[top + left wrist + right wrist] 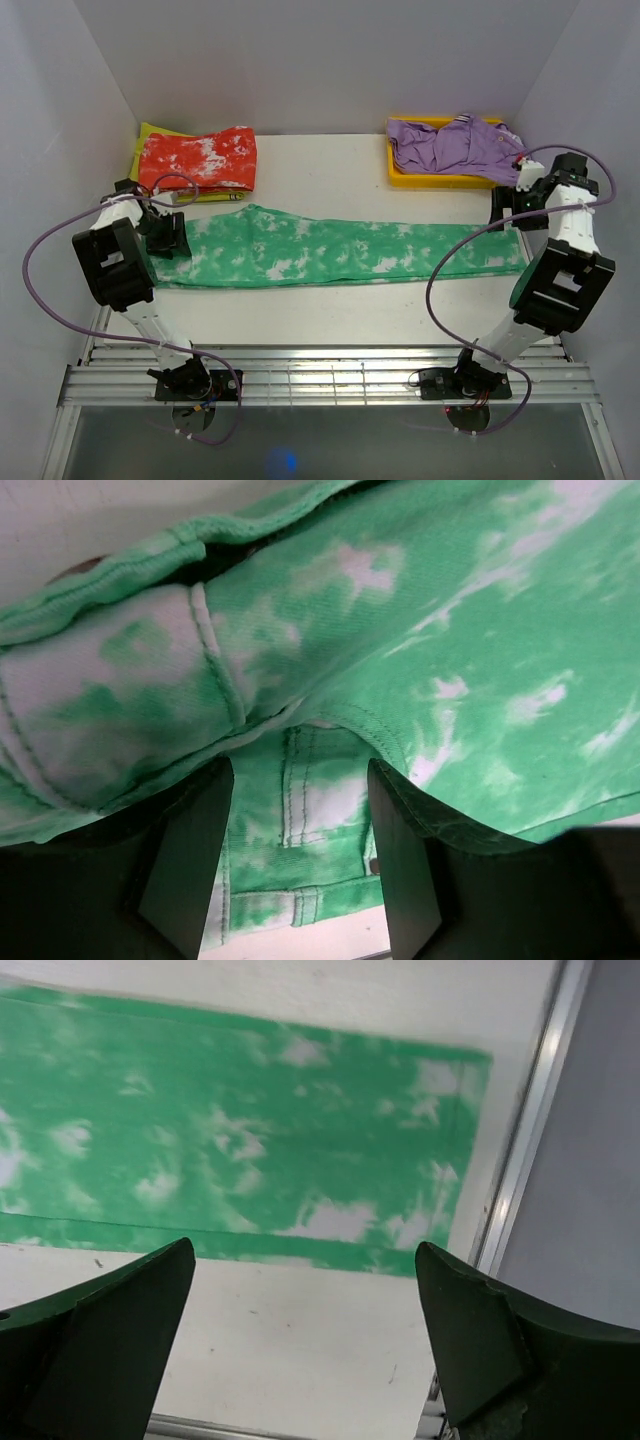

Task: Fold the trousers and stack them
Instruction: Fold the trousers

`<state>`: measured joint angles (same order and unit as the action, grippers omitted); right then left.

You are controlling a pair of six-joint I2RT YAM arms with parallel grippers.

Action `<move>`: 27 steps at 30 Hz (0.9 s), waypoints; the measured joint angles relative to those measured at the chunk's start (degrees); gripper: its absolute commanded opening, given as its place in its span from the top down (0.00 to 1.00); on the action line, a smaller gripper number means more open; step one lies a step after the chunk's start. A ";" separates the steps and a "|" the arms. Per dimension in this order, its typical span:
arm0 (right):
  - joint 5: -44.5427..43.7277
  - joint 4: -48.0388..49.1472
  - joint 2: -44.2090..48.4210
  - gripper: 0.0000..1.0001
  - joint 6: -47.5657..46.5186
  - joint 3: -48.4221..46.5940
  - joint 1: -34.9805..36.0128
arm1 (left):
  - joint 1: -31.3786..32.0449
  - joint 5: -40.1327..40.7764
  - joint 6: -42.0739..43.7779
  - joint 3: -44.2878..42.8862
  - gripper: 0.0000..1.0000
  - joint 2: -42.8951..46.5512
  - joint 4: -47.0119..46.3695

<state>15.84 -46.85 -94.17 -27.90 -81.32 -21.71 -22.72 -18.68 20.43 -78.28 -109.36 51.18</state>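
The trousers, bright green with white blotches, lie flat in a long band across the table, waist at the left and leg hems at the right. My left gripper sits at the waist end. In the left wrist view its jaws stand apart, with rucked waistband cloth bunched against the fingertips and a seamed layer showing in the gap. My right gripper hovers by the hem end. In the right wrist view it is wide open over bare table, just short of the trousers' edge.
A folded red-and-white garment lies at the back left on a yellow-green cloth. A yellow tray at the back right holds a purple garment. The table's metal edge rail runs close to the hems.
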 measured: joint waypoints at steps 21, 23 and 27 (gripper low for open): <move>-7.26 1.25 -15.85 0.22 -0.72 2.40 -10.05 | 0.44 9.11 -0.96 2.03 0.37 -0.81 -2.08; -6.64 1.73 -17.07 0.25 -0.63 2.40 -10.05 | 0.44 9.57 -0.96 2.03 0.37 -0.81 -2.12; -5.64 2.25 -18.21 0.32 -0.13 2.36 -10.03 | 0.44 9.68 -0.98 2.03 0.38 -0.81 -2.14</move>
<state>10.20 -44.60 -112.38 -28.03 -78.96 -31.75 -22.28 -8.99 19.44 -76.25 -110.17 49.04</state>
